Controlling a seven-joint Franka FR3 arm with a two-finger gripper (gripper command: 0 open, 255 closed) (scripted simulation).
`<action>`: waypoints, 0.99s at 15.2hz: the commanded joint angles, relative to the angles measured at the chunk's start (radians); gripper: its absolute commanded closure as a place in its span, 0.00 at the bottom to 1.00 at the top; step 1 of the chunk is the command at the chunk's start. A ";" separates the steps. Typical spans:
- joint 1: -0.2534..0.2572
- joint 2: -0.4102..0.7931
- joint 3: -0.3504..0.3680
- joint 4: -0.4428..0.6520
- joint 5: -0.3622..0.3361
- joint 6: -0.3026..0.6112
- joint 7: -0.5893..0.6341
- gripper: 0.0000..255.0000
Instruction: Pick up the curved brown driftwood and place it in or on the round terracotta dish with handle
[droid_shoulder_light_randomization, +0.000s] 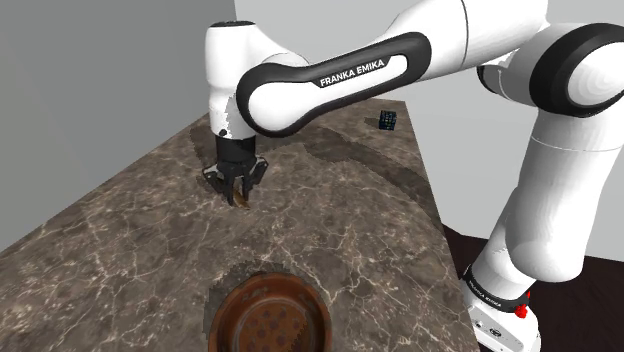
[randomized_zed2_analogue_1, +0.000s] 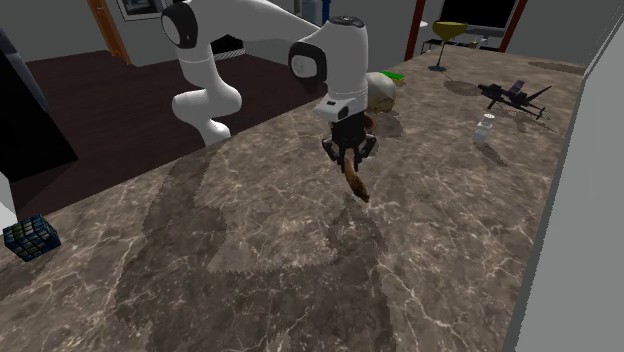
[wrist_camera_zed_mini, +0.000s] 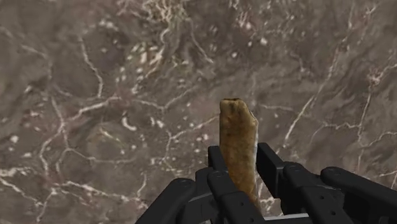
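While it hangs over the counter (droid_shoulder_light_randomization: 330, 220), the tool (droid_shoulder_light_randomization: 238, 184) clasps the brown driftwood (wrist_camera_zed_mini: 239, 146).

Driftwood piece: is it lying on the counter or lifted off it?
Lifted: the gripper is shut on the driftwood, which hangs end-down above the marbled counter.

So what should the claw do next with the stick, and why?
Probably carry it over to the dish. The claw is shut on the driftwood, which hangs from it above bare counter. The dish sits apart from it, near the shoulder view's bottom edge, so a sideways trip looks like the next step.
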 joint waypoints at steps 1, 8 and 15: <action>-0.001 -0.006 0.001 0.022 0.004 -0.027 -0.004 1.00; 0.001 -0.012 0.003 0.108 0.009 -0.119 -0.006 1.00; 0.017 -0.087 0.026 0.071 0.039 -0.147 0.030 1.00</action>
